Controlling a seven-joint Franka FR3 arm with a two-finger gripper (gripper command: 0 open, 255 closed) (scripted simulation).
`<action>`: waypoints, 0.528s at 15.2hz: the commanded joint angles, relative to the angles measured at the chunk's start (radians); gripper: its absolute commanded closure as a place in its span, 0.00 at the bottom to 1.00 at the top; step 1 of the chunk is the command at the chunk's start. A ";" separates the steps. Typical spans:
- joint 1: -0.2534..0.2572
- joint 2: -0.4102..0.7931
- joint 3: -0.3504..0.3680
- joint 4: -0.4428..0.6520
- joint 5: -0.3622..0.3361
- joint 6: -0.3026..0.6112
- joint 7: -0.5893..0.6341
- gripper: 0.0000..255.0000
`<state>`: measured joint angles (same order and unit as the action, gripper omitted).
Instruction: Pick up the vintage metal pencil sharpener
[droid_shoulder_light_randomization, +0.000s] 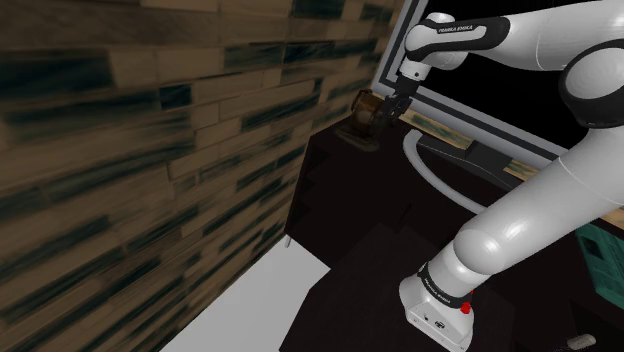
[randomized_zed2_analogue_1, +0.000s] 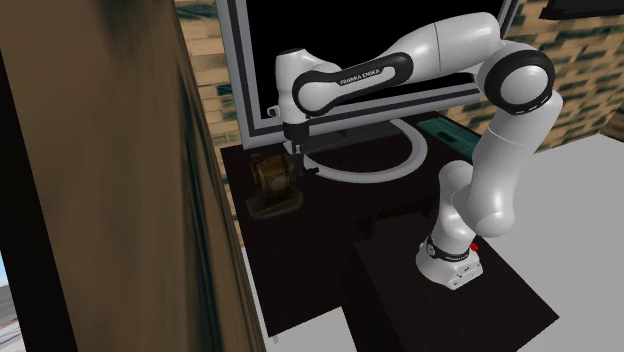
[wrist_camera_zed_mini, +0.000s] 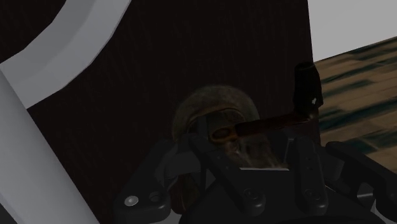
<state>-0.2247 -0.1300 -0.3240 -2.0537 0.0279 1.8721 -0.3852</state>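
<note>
At the far corner of the table (droid_shoulder_light_randomization: 335, 195), by the plank wall (droid_shoulder_light_randomization: 150, 150), I see the sharpener (droid_shoulder_light_randomization: 364, 112) standing on its base, brown and worn. The gripper (droid_shoulder_light_randomization: 393, 108) is down right beside it. From the wrist, the sharpener's round body and crank sit directly ahead of the hand. I cannot tell whether the hand is clenched on it or loose.

Pencil sharpener (droid_shoulder_light_randomization: 365, 113) at far corner of dark table (droid_shoulder_light_randomization: 340, 210). Brick wall (droid_shoulder_light_randomization: 150, 150) close past it, on the shoulder view's left. White frame (droid_shoulder_light_randomization: 385, 60) rises right behind it. Crank handle (wrist_camera_zed_mini: 307, 86) juts out sideways. Screen's grey ring stand lies near. Bare tabletop from sharpener toward arm's base (droid_shoulder_light_randomization: 438, 305), open above
</note>
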 joint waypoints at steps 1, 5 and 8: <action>0.000 0.001 0.000 -0.001 0.000 0.001 0.000 1.00; 0.000 -0.001 0.001 0.010 -0.001 -0.012 0.002 1.00; 0.001 -0.007 0.002 0.044 -0.003 -0.052 0.006 1.00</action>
<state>-0.2240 -0.1327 -0.3225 -2.0217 0.0258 1.8331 -0.3805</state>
